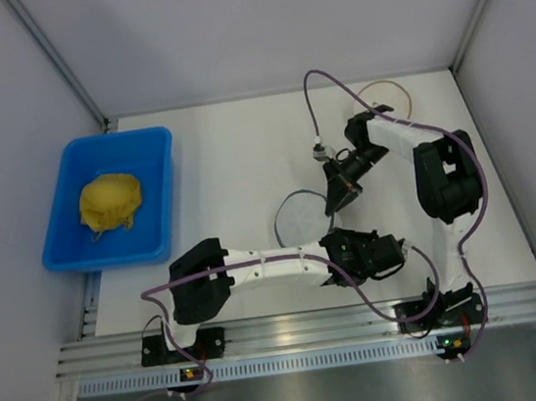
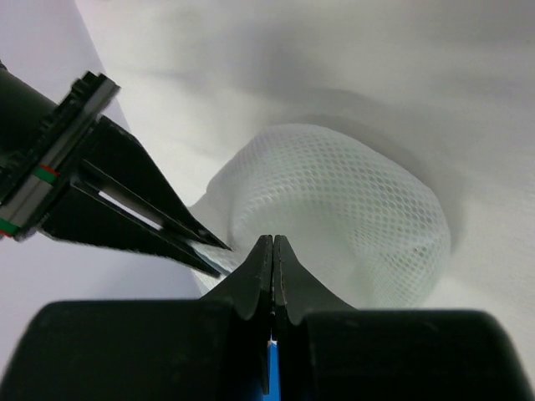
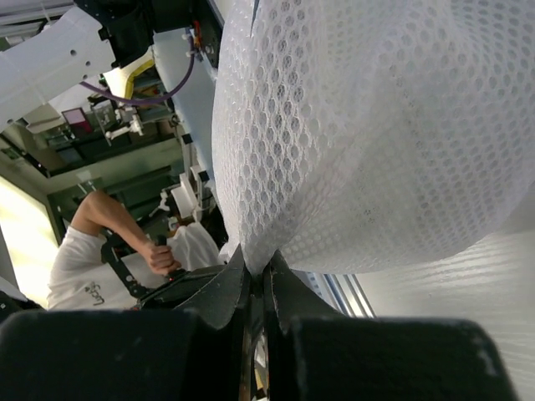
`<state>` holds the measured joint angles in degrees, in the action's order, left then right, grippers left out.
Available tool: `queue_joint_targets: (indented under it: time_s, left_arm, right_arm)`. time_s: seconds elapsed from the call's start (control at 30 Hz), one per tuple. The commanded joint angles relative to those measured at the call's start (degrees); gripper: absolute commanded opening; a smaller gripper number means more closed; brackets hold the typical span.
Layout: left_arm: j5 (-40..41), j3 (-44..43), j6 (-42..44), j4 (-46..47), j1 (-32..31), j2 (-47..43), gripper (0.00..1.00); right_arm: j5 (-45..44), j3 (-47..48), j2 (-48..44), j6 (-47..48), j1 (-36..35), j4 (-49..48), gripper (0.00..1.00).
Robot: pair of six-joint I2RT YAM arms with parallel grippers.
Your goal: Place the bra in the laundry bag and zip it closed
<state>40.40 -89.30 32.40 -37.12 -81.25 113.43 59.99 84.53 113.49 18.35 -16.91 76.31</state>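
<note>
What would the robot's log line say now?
left gripper: shut, tips at round white mesh laundry bag | right gripper: shut on it

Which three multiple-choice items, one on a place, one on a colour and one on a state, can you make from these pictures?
1. Where does the yellow cloth lump lie? A on the floor; B in the blue bin; C in a red basket.
2. What colour is the laundry bag? A white; B black; C red.
3. How does the right gripper stand? A wide open; B holding a bottle; C shut on the bag's mesh.
Answers: 1 B, the top view shows it inside the bin. 2 A, both wrist views show white mesh. 3 C, its wrist view shows the fingers pinching the mesh edge.
</note>
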Motion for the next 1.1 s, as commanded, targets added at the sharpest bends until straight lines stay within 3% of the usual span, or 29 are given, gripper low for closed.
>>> queue_joint_targets:
  time_s: [0.0,0.27,0.4,0.43,0.47,0.57,0.6,0.67,0.7,0.73,0.8,1.07]
  left_arm:
    - [-1.73,3.07,-3.66,-0.49,-3.38,-4.79,0.0]
    - [-5.07,9.75,-8.41,-2.25,-4.88,-7.69,0.0]
    - [-5.06,10.46,-7.89,-2.08,-4.53,-9.01,0.0]
    - [-5.42,9.85,-7.53,-2.08,-4.27,-9.19,0.1]
    - [-6.12,9.23,-7.36,-2.08,-3.92,-9.36,0.32]
    - [-7.53,7.04,-7.09,-1.99,-1.28,-9.8,0.61]
    - [-7.79,6.51,-6.83,-1.99,0.29,-9.98,0.75]
    - [-9.02,5.28,-6.48,-1.99,1.97,-10.42,0.84]
    - [-9.55,4.75,-6.39,-1.99,3.63,-10.94,0.93]
    - [-9.9,4.4,-6.39,-1.99,4.43,-11.9,0.98]
    - [-11.13,4.04,-6.65,-1.99,7.06,-13.83,0.98]
    - [-17.9,3.34,-10.78,-2.08,19.19,-19.55,0.98]
  right_arm:
    - [-1.1,6.69,2.78,3.27,1.17,-0.47,0.0]
    - [-2.42,14.34,6.92,4.33,1.79,2.44,0.0]
    - [-1.19,13.56,6.39,2.05,2.14,-0.53,0.0]
    - [-1.1,13.21,5.87,1.26,1.97,-1.77,0.0]
    - [-1.01,12.51,5.69,0.03,1.96,-2.65,0.0]
    - [-0.84,12.06,5.69,-2.43,1.96,-5.82,0.0]
    - [-0.75,12.06,5.77,-3.48,2.05,-8.7,0.0]
    - [-0.75,12.76,6.04,-7.07,2.05,-12.13,0.0]
    - [-0.66,13.2,6.47,-8.66,1.97,-14.07,0.0]
    - [-0.49,13.81,7.61,-10.25,2.05,-18.26,0.0]
    - [-0.74,15.31,8.76,-16.3,2.31,-23.29,0.0]
    - [-6.63,14.34,10.87,-42.06,6.79,-58.07,0.0]
